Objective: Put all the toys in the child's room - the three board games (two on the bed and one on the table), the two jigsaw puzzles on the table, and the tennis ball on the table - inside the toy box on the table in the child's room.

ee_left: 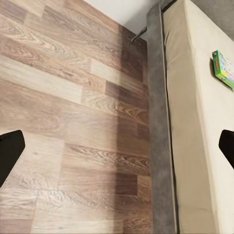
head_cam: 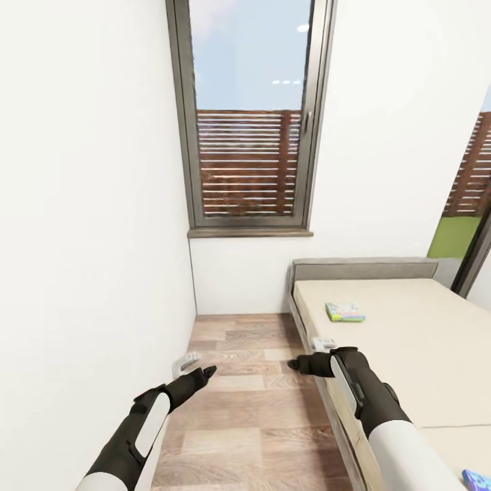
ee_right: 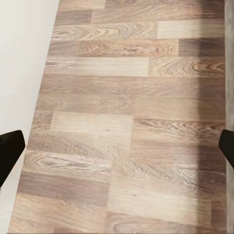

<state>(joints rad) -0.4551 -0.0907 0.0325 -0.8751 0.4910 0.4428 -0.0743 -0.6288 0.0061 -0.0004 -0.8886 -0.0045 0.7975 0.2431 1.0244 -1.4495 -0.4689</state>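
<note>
1. Right tool and left tool: fingers spread, empty, held over floor in transit.
2. Board game ahead-right of right tool, flat on bed, awaiting pickup.
3. Blue box to the right, near bed edge.

White walls close me in on the left and ahead. A tall dark-framed window faces me, showing blue sky over a brown slatted fence. Wood-plank floor runs beneath. To my right stands the bed, beige sheet, grey frame, low headboard; a second window edges the far right
</note>
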